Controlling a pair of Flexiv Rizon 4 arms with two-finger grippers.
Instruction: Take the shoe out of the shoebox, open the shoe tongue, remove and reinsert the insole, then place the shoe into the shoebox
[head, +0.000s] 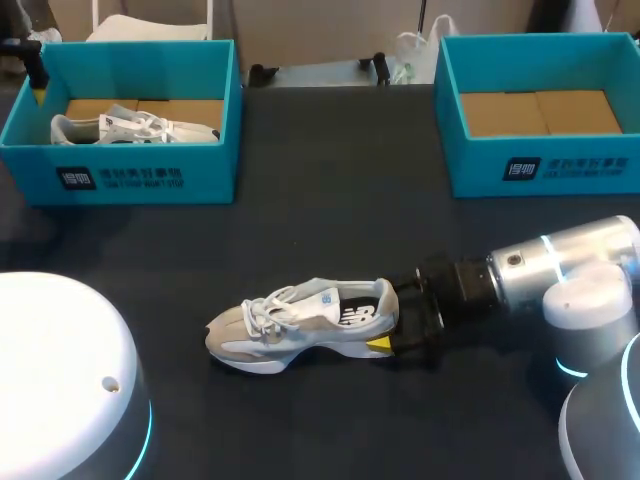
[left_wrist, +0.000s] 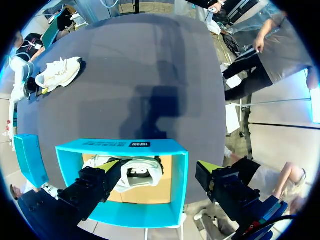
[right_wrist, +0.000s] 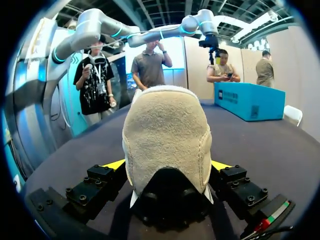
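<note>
Right, the right arm (head: 540, 265) lies low and level over the black table (head: 330, 200), coming in from the right side. Its right gripper (head: 392, 318) is clamped on the heel of the grey-and-white laced sneaker (head: 300, 322), one yellow-tipped finger against each side. That sneaker stands on its sole on the table, toe pointing away from the gripper, well apart from both boxes. Over on the left, the left gripper (left_wrist: 160, 167) hangs pointing down above the teal cardboard shoebox (left_wrist: 120, 146), fingers spread wide, holding nothing. The count: two sneakers, one on the table and a second white sneaker (head: 130, 128) lying inside that box. Two shoeboxes as well; the other teal shoebox (head: 540, 165) shows its brown cardboard floor.
</note>
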